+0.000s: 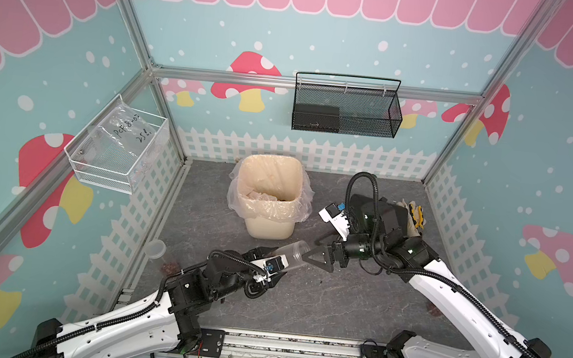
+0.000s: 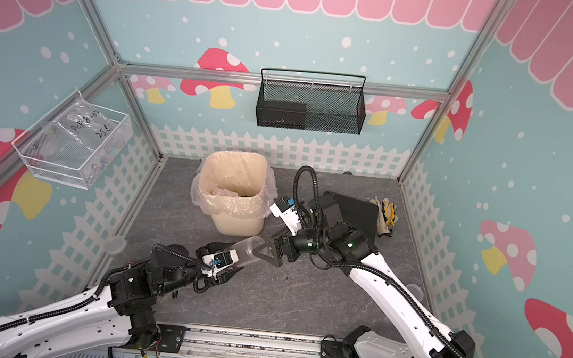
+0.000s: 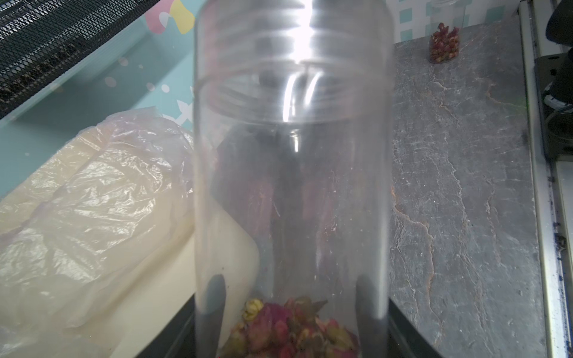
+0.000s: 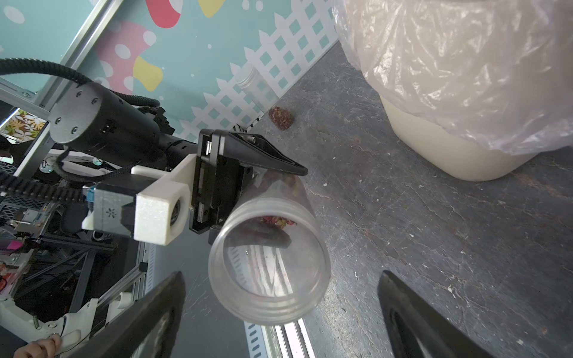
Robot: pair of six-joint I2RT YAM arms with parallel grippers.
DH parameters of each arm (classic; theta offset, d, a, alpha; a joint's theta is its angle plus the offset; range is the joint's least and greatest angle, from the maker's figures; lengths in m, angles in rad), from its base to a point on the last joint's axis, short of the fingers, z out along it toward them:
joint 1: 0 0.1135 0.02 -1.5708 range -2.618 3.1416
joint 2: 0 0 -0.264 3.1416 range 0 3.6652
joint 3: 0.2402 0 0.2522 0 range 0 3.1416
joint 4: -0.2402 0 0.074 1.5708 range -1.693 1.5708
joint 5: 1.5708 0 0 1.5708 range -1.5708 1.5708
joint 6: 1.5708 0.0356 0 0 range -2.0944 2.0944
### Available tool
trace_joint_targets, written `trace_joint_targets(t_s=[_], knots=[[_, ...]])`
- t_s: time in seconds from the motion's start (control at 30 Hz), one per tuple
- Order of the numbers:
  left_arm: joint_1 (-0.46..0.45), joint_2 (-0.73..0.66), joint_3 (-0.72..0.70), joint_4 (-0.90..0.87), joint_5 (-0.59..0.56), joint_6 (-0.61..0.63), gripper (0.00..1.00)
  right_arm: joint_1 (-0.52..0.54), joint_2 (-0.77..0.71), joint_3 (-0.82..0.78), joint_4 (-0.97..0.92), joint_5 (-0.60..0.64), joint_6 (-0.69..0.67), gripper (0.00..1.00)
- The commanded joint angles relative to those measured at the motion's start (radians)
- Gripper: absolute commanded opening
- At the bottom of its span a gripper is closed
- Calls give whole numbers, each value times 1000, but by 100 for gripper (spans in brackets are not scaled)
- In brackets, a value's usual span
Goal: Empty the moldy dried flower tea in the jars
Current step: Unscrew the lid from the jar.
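Left gripper (image 4: 288,204) clamped on a clear jar (image 1: 293,251) near its base; jar tilted, mouth toward right gripper (image 1: 309,251). Right jaws spread wide just off the mouth. Dried flower tea (image 3: 288,331) at jar bottom, between the left fingers.

Tilted clear jar (image 4: 269,257), flower tea (image 3: 288,331) at base

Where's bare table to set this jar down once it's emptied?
Front centre of the table, between the left arm and right arm, is bare. So is the strip between the bin and the left wall. Crowded: before the bin, where the right gripper faces the held jar; gloves sit back right.
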Motion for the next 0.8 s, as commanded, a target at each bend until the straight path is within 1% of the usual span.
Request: trace_joint_targets(t_s=[0.0,0.13,0.23,0.33,0.37,0.43,0.53,0.6,0.7,0.77], knots=[[-6,4,-5,-11,7,28,34,13,24,-15,34,-26,6,98],[-6,19,-3,-11,13,28,34,25,41,-16,34,-19,3,96],[-6,31,3,-11,15,32,34,32,47,-24,36,-11,2,92],[-7,37,6,-12,14,36,34,35,52,-33,38,-6,-2,85],[-7,37,8,-11,17,34,33,36,55,-36,38,-5,-3,81],[-7,34,7,-10,21,32,33,37,62,-41,36,-3,-8,78],[-7,31,6,-10,25,27,33,39,69,-42,33,3,-20,67],[-7,28,5,-11,32,19,32,39,73,-41,35,-2,-29,65],[-6,21,5,-11,56,3,32,42,81,-36,33,-31,-71,56],[-6,15,4,-9,80,-19,31,42,85,-28,25,-32,-123,48]])
